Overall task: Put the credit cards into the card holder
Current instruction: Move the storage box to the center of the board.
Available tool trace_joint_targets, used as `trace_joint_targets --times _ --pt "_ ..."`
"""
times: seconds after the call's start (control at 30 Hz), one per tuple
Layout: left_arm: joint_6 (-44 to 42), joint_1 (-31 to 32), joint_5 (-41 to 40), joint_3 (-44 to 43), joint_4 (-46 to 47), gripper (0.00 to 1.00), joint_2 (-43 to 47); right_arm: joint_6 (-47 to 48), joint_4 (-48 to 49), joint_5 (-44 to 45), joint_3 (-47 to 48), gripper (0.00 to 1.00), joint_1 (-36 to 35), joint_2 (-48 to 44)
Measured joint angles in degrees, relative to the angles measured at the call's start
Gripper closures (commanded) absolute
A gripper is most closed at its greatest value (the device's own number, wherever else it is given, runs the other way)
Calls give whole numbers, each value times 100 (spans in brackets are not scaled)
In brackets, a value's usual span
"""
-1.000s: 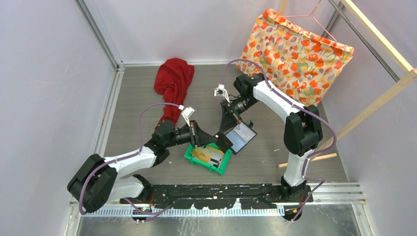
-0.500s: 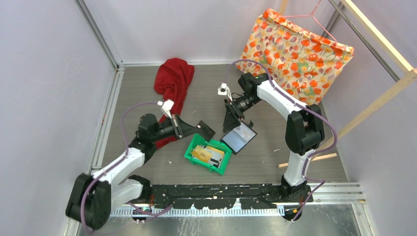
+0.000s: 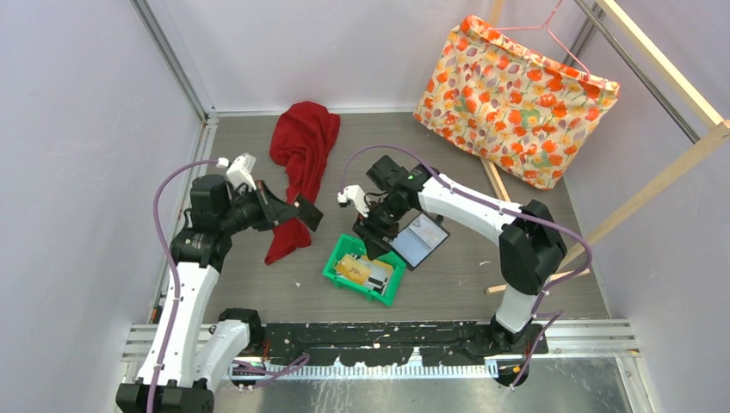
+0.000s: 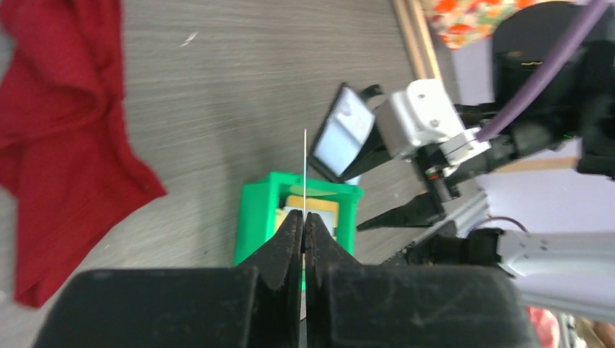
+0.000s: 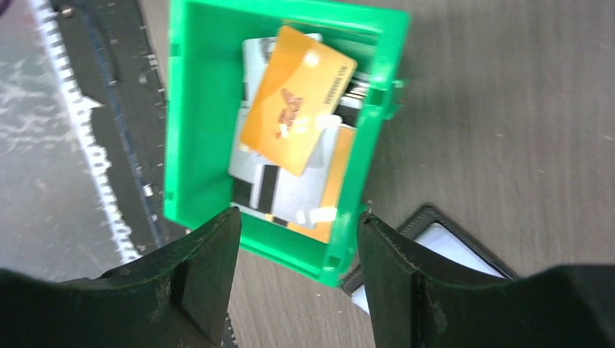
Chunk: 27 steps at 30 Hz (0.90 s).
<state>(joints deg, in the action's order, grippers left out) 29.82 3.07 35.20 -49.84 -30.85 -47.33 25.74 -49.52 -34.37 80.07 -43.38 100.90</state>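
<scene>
L grip [image 4: 304,217]: jaws together, clamped on one card [image 4: 304,170]. Card is edge-on in wrist cam and sticks out past the tips. Held up off the table [image 3: 482,258], over the edge of the red cloth [image 3: 301,146].
R grip [image 5: 297,217]: jaws wide apart, nothing btwn them, no contact seen. Hangs over the bin [image 5: 188,109] on the side nearest the holder.
Cards [image 5: 290,192]: loose pile in the green bin, orange one on top, grey/white under it.
Holder [image 3: 419,241]: open, pale inside facing up, flat on table just beside the bin corner. Can't tell if they touch.
</scene>
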Motion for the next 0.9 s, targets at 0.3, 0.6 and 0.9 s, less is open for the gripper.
trace_joint_targets --times 0.3,0.6,0.9 --pt "-219 -20 -1379 -22 -1121 100 737 -625 789 1270 -144 56 -317 219" --pt "-20 -20 -1827 308 -1231 100 1353 -1154 1110 1770 -146 98 -494 426" --pt "125 -20 -1722 413 -1222 100 1613 -2149 1416 2540 730 99 -170 1060"
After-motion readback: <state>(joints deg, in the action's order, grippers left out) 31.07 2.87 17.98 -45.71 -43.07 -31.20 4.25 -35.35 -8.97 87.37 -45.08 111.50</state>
